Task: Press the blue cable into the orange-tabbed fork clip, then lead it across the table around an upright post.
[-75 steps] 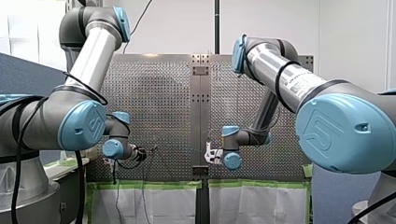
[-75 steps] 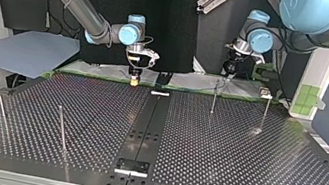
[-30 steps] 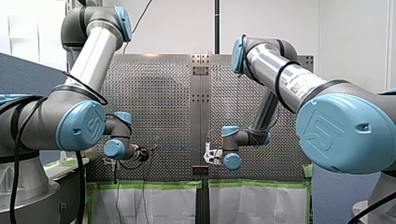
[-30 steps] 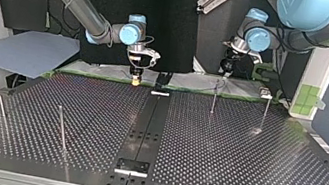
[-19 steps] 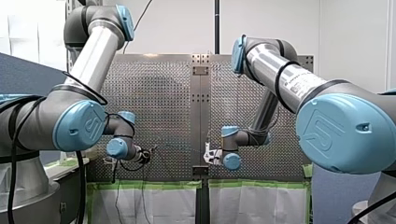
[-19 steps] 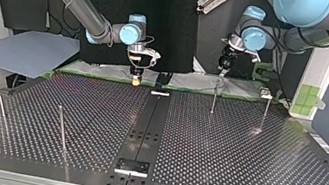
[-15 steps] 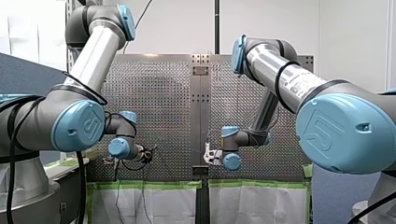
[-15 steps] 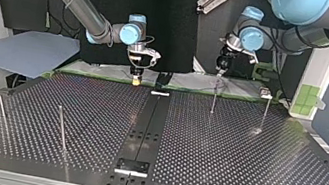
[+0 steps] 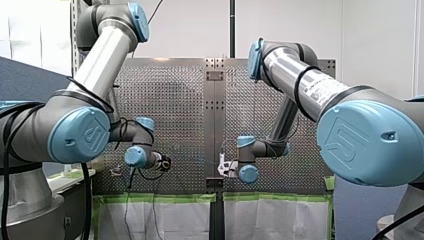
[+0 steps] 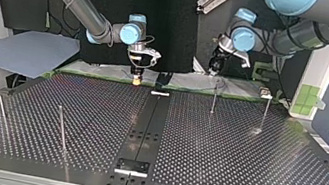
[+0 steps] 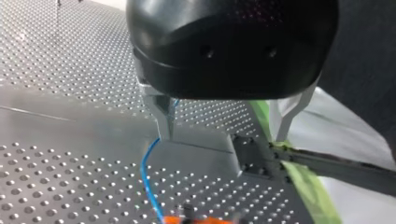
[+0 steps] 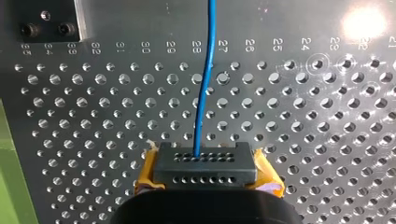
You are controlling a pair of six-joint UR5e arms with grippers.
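Blue thin cable (image 12: 204, 93): keep taut, clamped in right tool (image 12: 201, 159) — cannot tell grip of left tool (image 10: 213, 71) — and feed slowly.

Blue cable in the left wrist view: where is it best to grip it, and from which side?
Grip the thin blue cable on its bare stretch between the orange-tabbed clip and my left gripper, probably from above, fingers astride it: there it runs free over the perforated metal table. My right gripper holds it elsewhere.
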